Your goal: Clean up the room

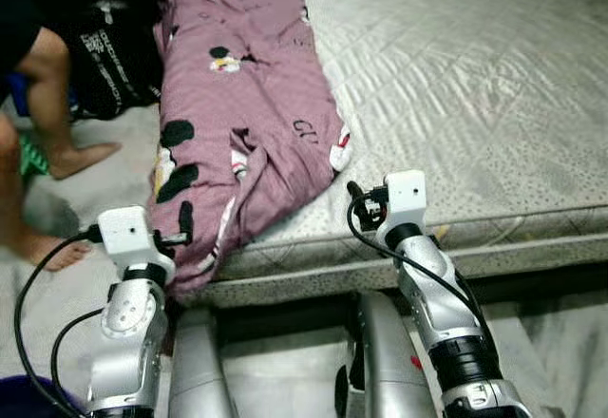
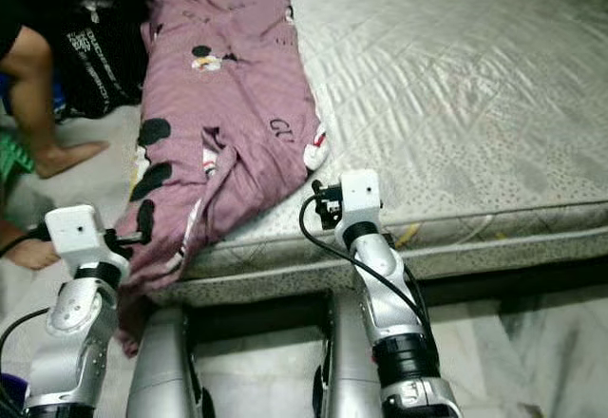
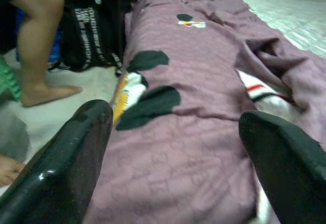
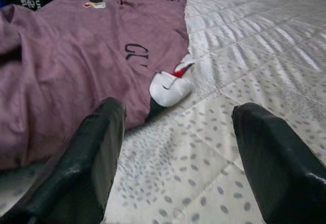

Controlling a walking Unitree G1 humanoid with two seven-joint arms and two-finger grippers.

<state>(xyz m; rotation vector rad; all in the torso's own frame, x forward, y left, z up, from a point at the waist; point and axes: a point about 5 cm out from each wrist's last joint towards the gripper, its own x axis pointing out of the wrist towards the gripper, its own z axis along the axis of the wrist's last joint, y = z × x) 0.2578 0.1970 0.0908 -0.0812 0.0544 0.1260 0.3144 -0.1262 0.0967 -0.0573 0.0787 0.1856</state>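
Observation:
A mauve blanket (image 1: 242, 104) printed with black-and-white cartoon figures lies bunched along the left side of a bare grey quilted mattress (image 1: 475, 85). Its near corner hangs over the mattress's front edge. My left gripper (image 3: 175, 183) is open, low at that near corner, with blanket cloth spread between its fingers (image 3: 76, 152). My right gripper (image 4: 178, 178) is open just above the mattress's front edge, to the right of the blanket's white-patched fold (image 4: 170, 86). In the left eye view both wrists (image 1: 404, 195) are raised at the front of the bed.
A person's bare legs and feet (image 1: 57, 123) stand on the floor left of the bed. A black backpack (image 1: 114, 57) leans beside the bed near them. Something green (image 1: 33, 157) lies on the floor at the far left. Pale floor runs below the mattress edge.

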